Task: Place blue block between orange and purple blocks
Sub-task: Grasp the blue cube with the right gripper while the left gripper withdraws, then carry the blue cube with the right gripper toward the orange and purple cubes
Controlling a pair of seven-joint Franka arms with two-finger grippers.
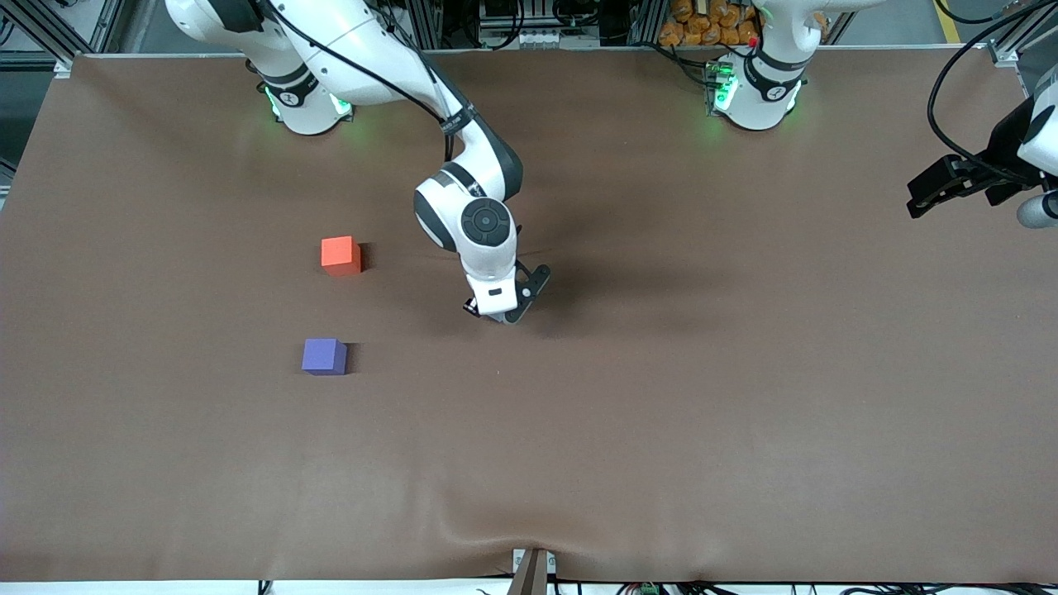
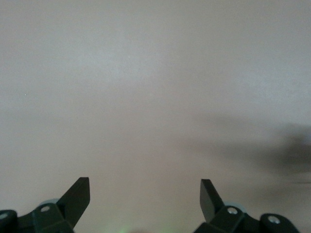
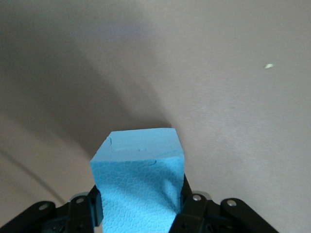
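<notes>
In the right wrist view the sky-blue block (image 3: 138, 174) fills the space between my right gripper's fingers, which press on its two sides. That right gripper (image 3: 141, 204) is shut on it. In the front view the right gripper (image 1: 506, 316) is down at the mat near the table's middle, and its hand hides the blue block. The orange block (image 1: 340, 255) and the purple block (image 1: 324, 356) sit apart toward the right arm's end, the purple one nearer the front camera. My left gripper (image 1: 916, 198) waits open at the left arm's end, and in its own view the left gripper (image 2: 145, 194) holds nothing.
The brown mat (image 1: 661, 413) covers the whole table. A cable runs along the right arm's wrist (image 1: 450, 132). A small bracket (image 1: 531, 570) sticks up at the table's front edge.
</notes>
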